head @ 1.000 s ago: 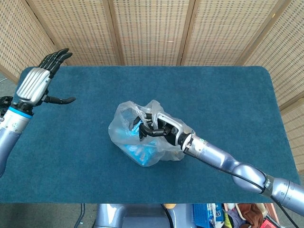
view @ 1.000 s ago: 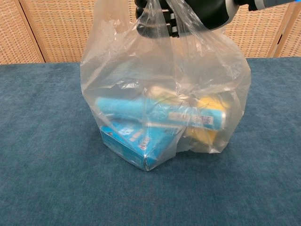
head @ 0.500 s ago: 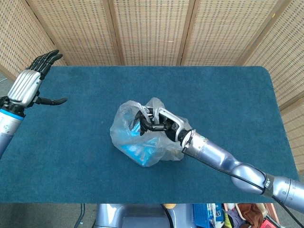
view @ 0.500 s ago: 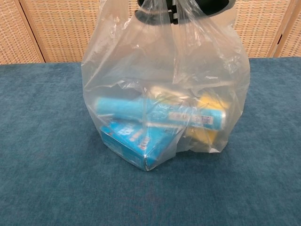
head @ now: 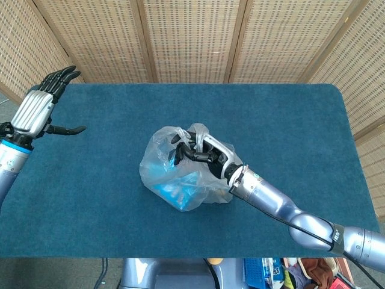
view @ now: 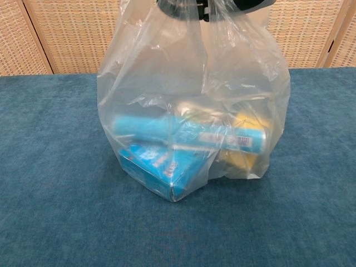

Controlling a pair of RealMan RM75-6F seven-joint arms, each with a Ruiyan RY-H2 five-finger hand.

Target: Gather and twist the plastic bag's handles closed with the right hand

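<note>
One plastic bag (view: 192, 83); two hands: left hand (head: 37, 108), right hand (head: 201, 152).

**Bag held at its top**

A clear plastic bag (view: 192, 105) stands on the blue tabletop (view: 50, 183). The right hand (view: 214, 4), cut off by the frame's top edge, grips its gathered handles. Inside lie a blue box (view: 161, 169), a blue tube (view: 147, 128) and something yellow (view: 247, 139).

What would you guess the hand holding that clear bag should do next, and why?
Probably start turning at the wrist to twist the handles. The right hand grips the gathered handles of the clear plastic bag, which rests on the blue table. The plastic below the hand hangs loose, not wound, so the neck looks open. The left hand hovers open at the far edge.
</note>
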